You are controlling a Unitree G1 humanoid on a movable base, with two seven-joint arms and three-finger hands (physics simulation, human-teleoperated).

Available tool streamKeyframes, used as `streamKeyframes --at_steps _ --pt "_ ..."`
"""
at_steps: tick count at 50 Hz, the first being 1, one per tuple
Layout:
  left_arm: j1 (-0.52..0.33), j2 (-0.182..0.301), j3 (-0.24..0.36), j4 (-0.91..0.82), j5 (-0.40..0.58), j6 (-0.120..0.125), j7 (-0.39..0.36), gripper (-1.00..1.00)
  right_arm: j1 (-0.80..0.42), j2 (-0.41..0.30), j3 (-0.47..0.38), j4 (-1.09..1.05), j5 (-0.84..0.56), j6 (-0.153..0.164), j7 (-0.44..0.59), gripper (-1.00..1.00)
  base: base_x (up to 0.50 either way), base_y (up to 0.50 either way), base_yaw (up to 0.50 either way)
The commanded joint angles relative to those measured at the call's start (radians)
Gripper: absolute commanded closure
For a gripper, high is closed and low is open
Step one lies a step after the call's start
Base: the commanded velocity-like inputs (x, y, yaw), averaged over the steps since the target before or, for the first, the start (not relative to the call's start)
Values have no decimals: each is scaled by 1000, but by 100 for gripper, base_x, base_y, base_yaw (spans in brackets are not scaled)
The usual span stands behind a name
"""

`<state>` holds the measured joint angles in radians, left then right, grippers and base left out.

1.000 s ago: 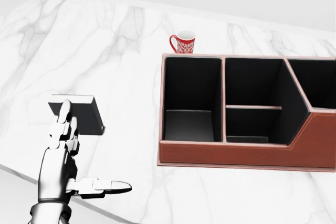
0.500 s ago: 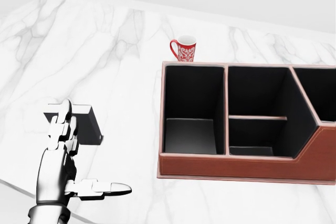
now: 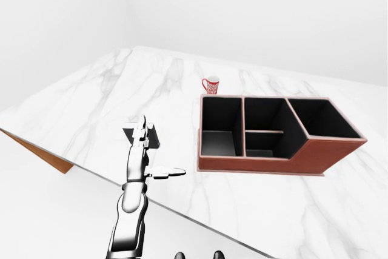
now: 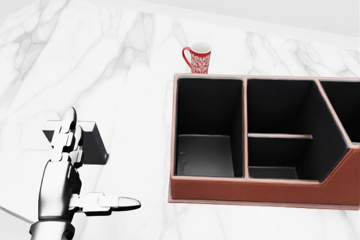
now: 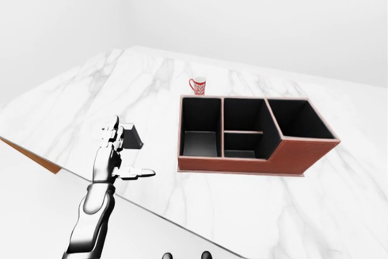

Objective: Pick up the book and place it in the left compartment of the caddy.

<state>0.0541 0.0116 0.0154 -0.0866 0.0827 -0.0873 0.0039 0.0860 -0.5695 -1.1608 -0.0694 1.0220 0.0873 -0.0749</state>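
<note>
- The white marble table (image 3: 91, 107) stands in a plain white room.
- The eye views show its near edge; the head view shows only a bit of it.
- The silver left hand (image 4: 70, 178), fingers spread, holds nothing; the dark flat book (image 4: 90, 141) lies behind it.
- Open marble separates the book from the brown leather caddy (image 4: 259, 189).

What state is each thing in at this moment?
Book: lying on the marble counter, not gripped.
Left robot hand: open, fingers raised beside the book.
Caddy: upright, all compartments empty.
Mug: upright beyond the caddy.
Right robot hand: not in view.
</note>
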Motion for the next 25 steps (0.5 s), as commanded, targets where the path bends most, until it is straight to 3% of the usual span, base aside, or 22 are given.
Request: streamKeyframes --at_steps 1,25 --pt "9 -2 -5 -11 4 0 0 -100 2 0 4 10 -2 0 9 -100 9 4 0" --pt "11 -2 -10 -19 10 0 -3 -100 -1 7 13 4 -17 0 13 -100 8 4 0"
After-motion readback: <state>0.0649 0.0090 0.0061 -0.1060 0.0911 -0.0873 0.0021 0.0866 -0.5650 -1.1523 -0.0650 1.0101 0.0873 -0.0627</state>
